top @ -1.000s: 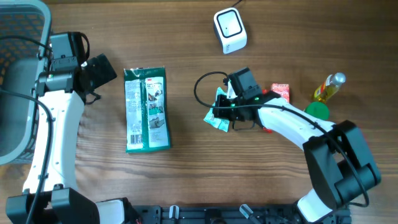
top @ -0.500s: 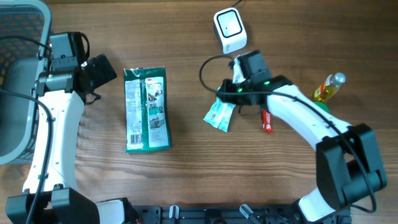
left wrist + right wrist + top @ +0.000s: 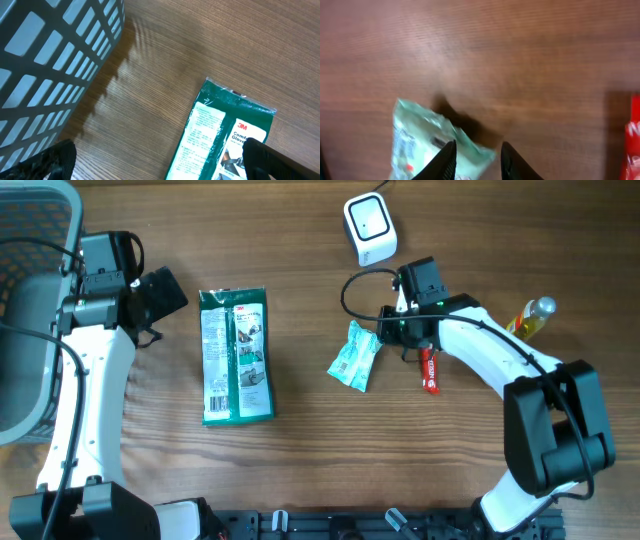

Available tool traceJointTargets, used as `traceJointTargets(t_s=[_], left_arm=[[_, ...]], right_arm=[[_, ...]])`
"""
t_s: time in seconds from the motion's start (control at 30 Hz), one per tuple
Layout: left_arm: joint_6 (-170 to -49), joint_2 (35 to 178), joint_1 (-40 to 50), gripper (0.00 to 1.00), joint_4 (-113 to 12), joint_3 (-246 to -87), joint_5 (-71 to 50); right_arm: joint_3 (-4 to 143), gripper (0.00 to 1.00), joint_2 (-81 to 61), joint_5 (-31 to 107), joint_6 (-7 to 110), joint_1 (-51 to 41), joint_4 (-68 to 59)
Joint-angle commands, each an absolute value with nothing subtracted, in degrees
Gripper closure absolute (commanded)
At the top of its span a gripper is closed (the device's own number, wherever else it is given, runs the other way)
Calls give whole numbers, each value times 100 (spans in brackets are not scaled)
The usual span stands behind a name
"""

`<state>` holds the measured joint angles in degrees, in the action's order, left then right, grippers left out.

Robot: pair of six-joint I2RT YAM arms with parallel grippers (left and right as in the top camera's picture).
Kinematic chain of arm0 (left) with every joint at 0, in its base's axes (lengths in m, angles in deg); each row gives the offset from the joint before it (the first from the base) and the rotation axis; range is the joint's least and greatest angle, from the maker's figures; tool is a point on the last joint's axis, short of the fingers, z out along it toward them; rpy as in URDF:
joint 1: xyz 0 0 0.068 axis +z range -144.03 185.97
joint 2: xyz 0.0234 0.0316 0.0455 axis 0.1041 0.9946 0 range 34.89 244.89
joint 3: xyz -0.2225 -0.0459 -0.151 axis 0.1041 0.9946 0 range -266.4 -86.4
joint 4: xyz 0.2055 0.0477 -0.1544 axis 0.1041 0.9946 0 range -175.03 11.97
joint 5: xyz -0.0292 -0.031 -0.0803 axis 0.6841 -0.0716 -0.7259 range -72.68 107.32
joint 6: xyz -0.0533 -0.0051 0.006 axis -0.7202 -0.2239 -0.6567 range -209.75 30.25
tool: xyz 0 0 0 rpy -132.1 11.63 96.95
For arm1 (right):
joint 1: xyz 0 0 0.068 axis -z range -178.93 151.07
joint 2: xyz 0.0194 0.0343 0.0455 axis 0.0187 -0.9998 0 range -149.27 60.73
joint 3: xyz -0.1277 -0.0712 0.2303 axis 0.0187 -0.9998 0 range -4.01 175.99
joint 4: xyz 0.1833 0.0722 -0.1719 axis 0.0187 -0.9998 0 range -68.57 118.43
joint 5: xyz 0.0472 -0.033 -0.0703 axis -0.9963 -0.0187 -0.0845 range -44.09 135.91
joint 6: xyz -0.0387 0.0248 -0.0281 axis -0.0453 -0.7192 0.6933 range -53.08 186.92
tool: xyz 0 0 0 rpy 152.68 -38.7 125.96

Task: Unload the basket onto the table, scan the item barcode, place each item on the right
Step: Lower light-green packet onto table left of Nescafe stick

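Note:
A small teal packet (image 3: 355, 356) lies flat on the wooden table, below the white barcode scanner (image 3: 370, 227). My right gripper (image 3: 392, 332) hovers just right of the packet and is open, with nothing between its fingers. In the right wrist view the packet (image 3: 420, 145) lies on the table beyond the parted fingertips of the right gripper (image 3: 477, 161). A green glove package (image 3: 235, 356) lies at the left centre. My left gripper (image 3: 160, 292) stands wide open just left of the package's top end (image 3: 225, 130), touching nothing.
A grey mesh basket (image 3: 30, 240) stands at the far left edge. A red sachet (image 3: 428, 370) lies under my right forearm. A yellow bottle (image 3: 527, 320) lies at the right, its silver cap pointing away from the arm.
My right gripper has opened and let go of the teal packet, then moved up and to the right. The packet now rests on the table. The left arm has not moved.

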<state>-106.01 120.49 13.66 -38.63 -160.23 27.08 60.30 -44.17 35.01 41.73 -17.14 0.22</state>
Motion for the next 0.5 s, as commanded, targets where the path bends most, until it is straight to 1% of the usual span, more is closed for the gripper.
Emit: traceJointTargets(t_s=[0.0, 0.23, 0.47], left_arm=[[-10673, 12038, 1398, 0, -3876, -16055, 2718], [-10673, 12038, 1398, 0, -3876, -16055, 2718], [-10673, 12038, 1398, 0, -3876, -16055, 2718]], right_arm=[[6017, 70, -4482, 3077, 4274, -1732, -131], [5923, 70, -4482, 2885, 3782, -1977, -981], [5923, 70, -4482, 2653, 3480, -2698, -935]])
